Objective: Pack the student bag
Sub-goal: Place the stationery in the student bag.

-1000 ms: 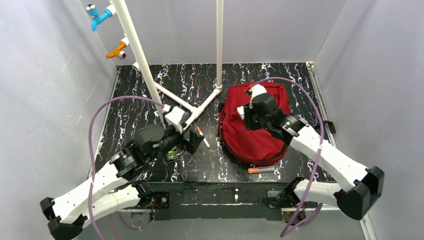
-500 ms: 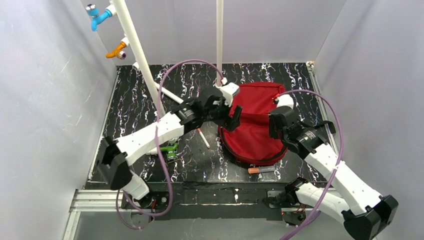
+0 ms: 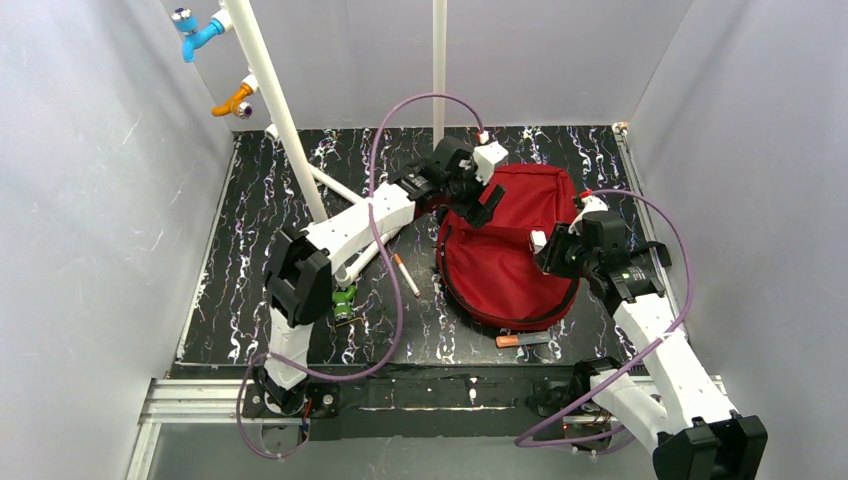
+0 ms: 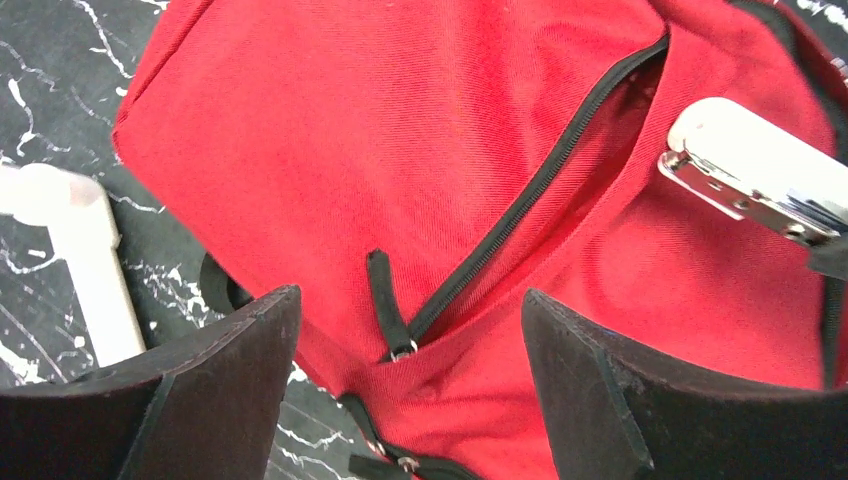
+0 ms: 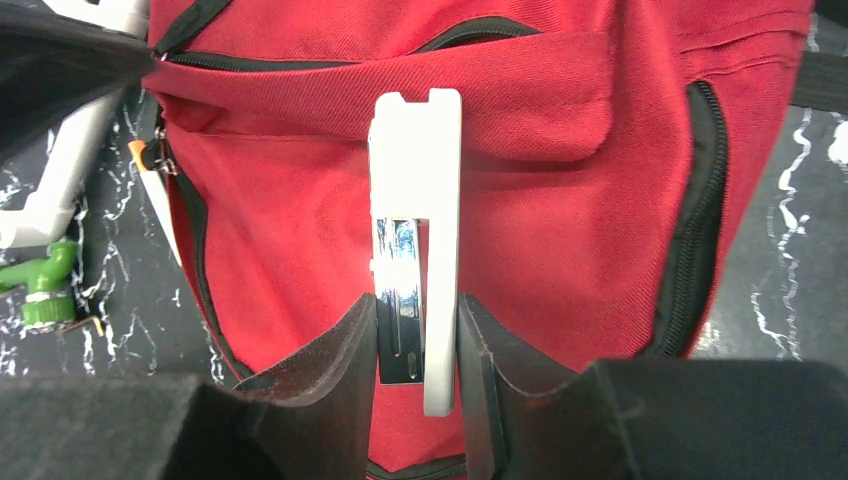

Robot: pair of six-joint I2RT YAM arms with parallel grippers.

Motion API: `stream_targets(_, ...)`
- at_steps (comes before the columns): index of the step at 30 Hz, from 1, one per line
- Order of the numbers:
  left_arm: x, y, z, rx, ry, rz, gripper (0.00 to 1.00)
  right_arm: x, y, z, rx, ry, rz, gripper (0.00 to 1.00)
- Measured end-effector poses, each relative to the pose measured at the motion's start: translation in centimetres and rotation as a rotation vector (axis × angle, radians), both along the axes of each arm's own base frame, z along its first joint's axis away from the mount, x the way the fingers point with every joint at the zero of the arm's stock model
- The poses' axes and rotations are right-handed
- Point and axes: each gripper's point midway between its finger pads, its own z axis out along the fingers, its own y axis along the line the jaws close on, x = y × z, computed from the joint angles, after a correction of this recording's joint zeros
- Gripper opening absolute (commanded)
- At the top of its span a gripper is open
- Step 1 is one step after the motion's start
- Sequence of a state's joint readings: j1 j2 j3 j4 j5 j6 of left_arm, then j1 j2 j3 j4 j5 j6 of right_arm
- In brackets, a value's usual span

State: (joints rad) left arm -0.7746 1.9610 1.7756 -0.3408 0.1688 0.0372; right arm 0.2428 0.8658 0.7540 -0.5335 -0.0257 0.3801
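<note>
Top view: student bag (image 3: pixel 505 270) lay right of centre on dark marbled surface (image 3: pixel 260 250).
Left wrist view: left gripper (image 4: pixel 410 400) spread wide over zip pull (image 4: pixel 388 318), low centre of frame.
Right wrist view: right gripper (image 5: pixel 418 340) pinched white stapler (image 5: pixel 415 200), seemingly just above bag.

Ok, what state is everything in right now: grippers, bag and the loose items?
student bag: lying flat on the table; front zip looks open where visible.
left gripper: open, above the zip pull.
right gripper: shut on the white stapler.
white stapler: closed, held over the student bag.
white pen, orange-capped pen: on the table, outside the student bag.
</note>
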Motion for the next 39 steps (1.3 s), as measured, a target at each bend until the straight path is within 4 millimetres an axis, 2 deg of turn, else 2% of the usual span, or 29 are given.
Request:
stream_targets(6, 0.8, -2.1, -3.7, 0.092, -0.044, -0.103, 0.77, -0.3, 1.0, -0.6, 0.065, 0.035, 0.025, 0.21)
stream_targets(10, 1.0, -2.9, -5.3, 0.144, -0.079, -0.148, 0.76, -0.5, 0.6, -0.6, 0.045, 0.047, 0.013, 0.21)
stream_targets(13, 0.5, -3.3, -5.7, 0.169, -0.105, -0.193, 0.76, -0.5, 0.0, 0.0, 0.016, 0.044, -0.001, 0.21)
stream_targets(16, -0.1, -3.9, -6.0, 0.177, -0.122, -0.228, 0.67, -0.4, -0.3, 0.7, 0.002, 0.03, -0.015, 0.22)
stream_targets(20, -1.8, -4.3, -7.5, 0.183, -0.094, -0.262, 0.64, -0.4, -0.5, 1.4, 0.009, 0.023, -0.033, 0.22)
stream_targets(23, -2.6, -4.3, -7.5, 0.145, -0.071, -0.258, 0.6, 0.1, -0.1, 1.8, 0.041, 0.034, -0.051, 0.22)
stream_targets(31, -4.6, -4.1, -7.8, 0.069, 0.015, -0.232, 0.58, 3.7, 1.6, 1.2, 0.101, 0.114, -0.04, 0.19)
stream_targets(33, -4.8, -4.1, -7.6, 0.06, 0.025, -0.225, 0.59, 3.6, 1.8, 0.4, 0.112, 0.13, -0.03, 0.19)
stream_targets(37, -4.7, -3.9, -7.2, 0.071, 0.031, -0.215, 0.63, 2.3, 1.9, -2.3, 0.123, 0.167, -0.023, 0.19)
stream_targets(39, -4.3, -4.0, -6.1, 0.077, 0.02, -0.207, 0.65, 1.9, 1.8, -3.4, 0.122, 0.176, -0.025, 0.19)
